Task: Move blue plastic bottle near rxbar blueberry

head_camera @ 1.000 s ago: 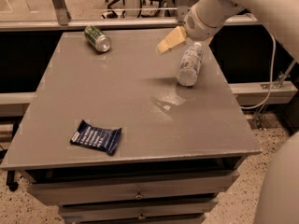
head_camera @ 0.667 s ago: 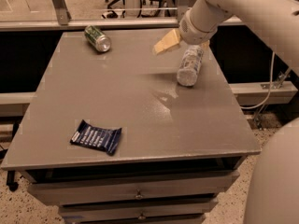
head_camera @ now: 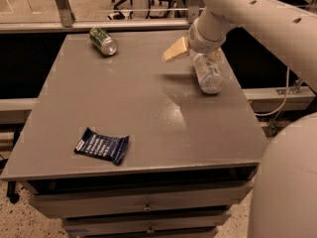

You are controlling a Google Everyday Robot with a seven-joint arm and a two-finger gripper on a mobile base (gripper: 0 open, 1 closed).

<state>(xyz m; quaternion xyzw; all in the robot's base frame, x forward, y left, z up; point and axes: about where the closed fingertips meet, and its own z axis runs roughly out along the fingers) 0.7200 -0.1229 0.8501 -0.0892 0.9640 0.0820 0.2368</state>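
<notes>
Gripper at far right of worktop, low over it. Jaws spread apart: one tan finger juts left, clear of the bottle; the other mostly hidden behind the bottle's far side. Nothing clamped. Bottle's upper end tucked under the wrist, body slanting toward the right edge, lower end on the surface. Green can on its side at far left corner. Bar flat near front left edge, well apart from bottle. White arm enters from upper right. Drawers under the worktop.
</notes>
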